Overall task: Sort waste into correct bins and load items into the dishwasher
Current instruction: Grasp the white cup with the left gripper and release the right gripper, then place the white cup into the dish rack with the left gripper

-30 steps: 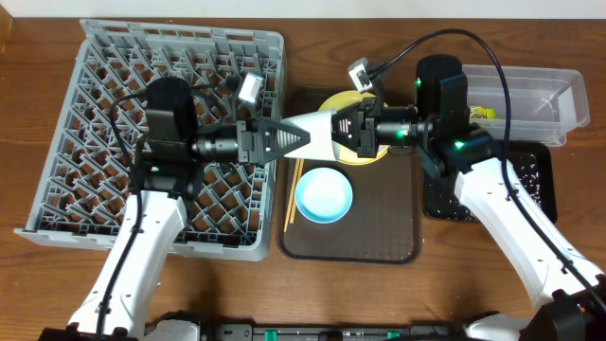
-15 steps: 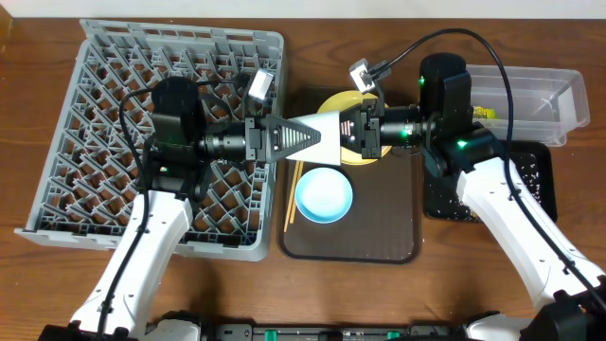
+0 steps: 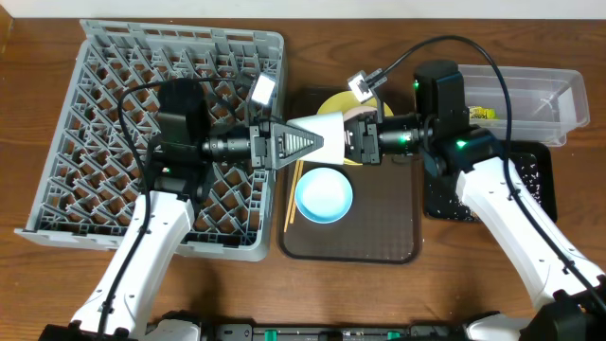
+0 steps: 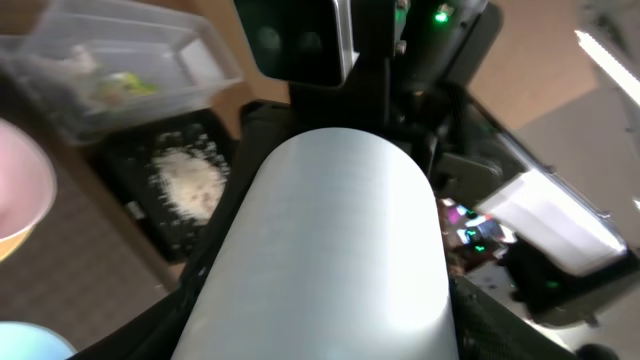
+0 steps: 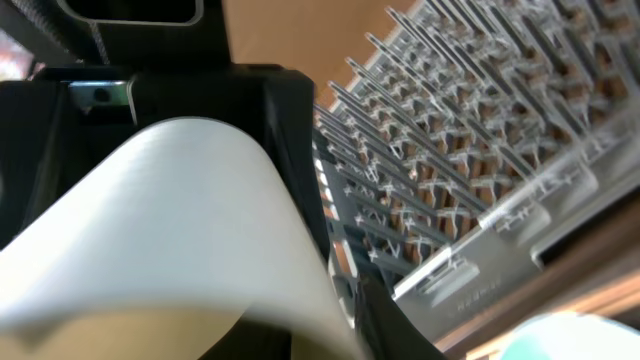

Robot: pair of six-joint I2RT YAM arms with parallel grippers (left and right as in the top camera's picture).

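Note:
The white bowl [image 3: 322,128] hangs on its side above the brown serving tray, between both grippers. My right gripper [image 3: 352,137] is opening at its rim; the bowl fills the near right wrist view [image 5: 170,230]. My left gripper [image 3: 301,144] holds the bowl, with a finger on either side of its body [image 4: 330,260]. The light blue bowl [image 3: 324,194] and the chopsticks [image 3: 291,194] lie on the tray. The yellow plate [image 3: 331,100] is partly hidden behind the bowl. The grey dish rack [image 3: 114,142] stands at the left.
The brown serving tray [image 3: 398,227] sits in the middle. At the right, the clear tub [image 3: 530,90] holds the green-and-yellow wrapper [image 3: 483,113]. The black tray [image 3: 535,180] holds rice scraps [image 4: 185,185]. The rack's pegs [image 5: 480,150] stand below my left gripper.
My left gripper has moved right, sliding its fingers further along the white bowl. The right gripper has shifted slightly toward the near edge, and the bowl slightly right.

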